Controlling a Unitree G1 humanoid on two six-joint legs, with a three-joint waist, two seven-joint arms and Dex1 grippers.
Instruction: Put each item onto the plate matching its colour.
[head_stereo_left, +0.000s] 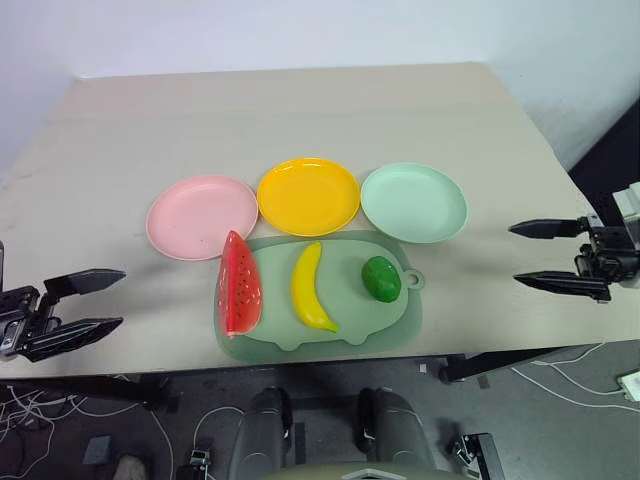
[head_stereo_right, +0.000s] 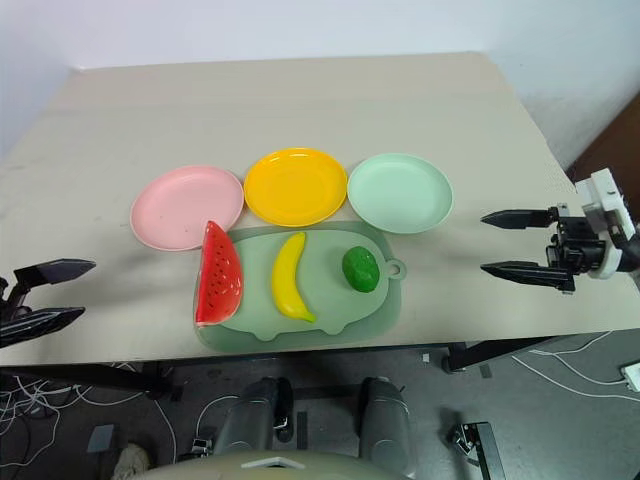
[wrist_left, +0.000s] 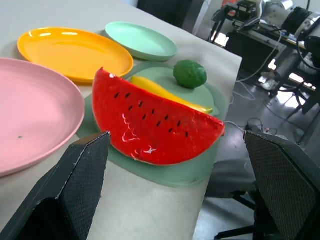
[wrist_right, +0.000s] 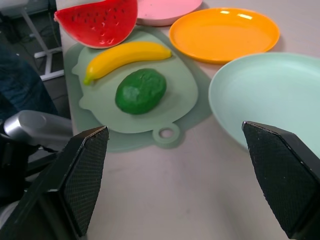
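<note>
so three round shallow plastic plates sit in a row on a matte beige table (head_stereo_left: 300, 110): pink plate (head_stereo_left: 201, 216) on the left, orange plate (head_stereo_left: 308, 196) in the middle, mint plate (head_stereo_left: 414, 202) on the right, all glossy and bare. just in front of them lies a flat pale green mat (head_stereo_left: 395, 320) with rounded corners and a small ring tab on its right edge; its back edge slips a little under the plates' rims or just touches them, cannot tell which. on the mat, left to right: watermelon (head_stereo_left: 240, 285), a red wedge with black seed marks and shiny skin, green rind barely visible along its outer edge, its tip near the pink plate; banana (head_stereo_left: 311, 286), smooth yellow, curved, lying lengthwise; green fruit (head_stereo_left: 381, 279), small, round-ish, dark, slightly bumpy surface. the three are apart from each other. left gripper (head_stereo_left: 82, 305) hovers over the table's left front part, black textured fingers spread, grasping nothing; its wrist is cut off by the frame. right gripper (head_stereo_left: 549, 254) hovers at the right edge, fingers spread wide, empty, pointing toward the plates. cables lie on the floor below.
</note>
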